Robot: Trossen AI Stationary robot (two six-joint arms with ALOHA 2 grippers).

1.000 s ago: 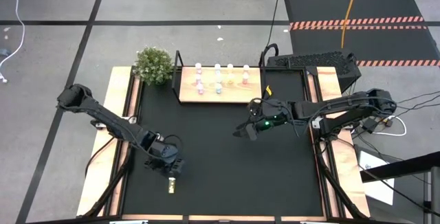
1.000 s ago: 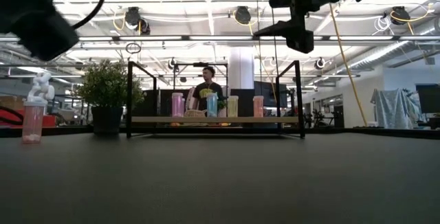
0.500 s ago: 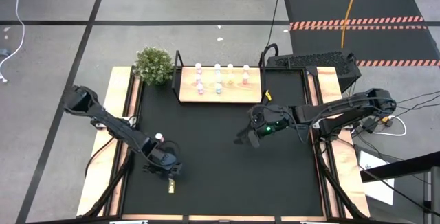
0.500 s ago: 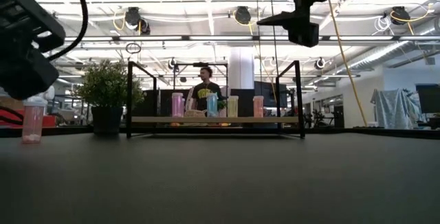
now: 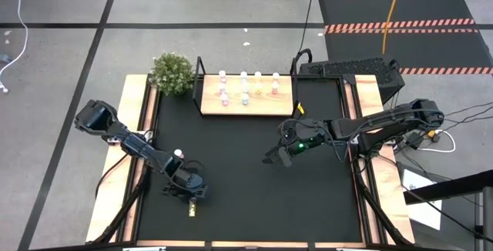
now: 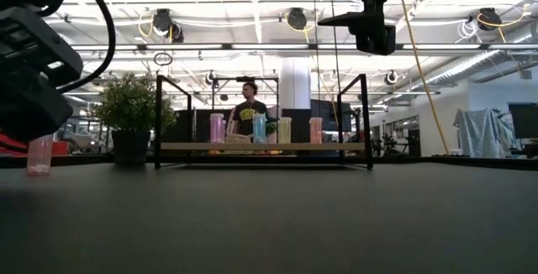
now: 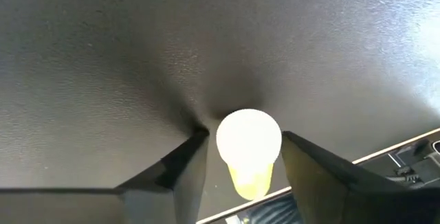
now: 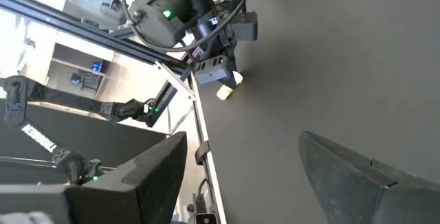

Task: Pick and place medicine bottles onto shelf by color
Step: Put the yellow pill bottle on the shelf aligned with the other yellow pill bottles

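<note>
The left gripper, jaws open around the yellow bottle, should pinch its body below the cap: probably light, stiff, slippery.

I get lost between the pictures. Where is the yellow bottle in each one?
High: lower left, yellow bottle by the left gripper.
Low: not visible.
Left wrist: bottom centre, between the fingers.
Right wrist: upper middle, beside the left gripper.
Landmark: pink bottle, in the high, low and right wrist views.
</note>
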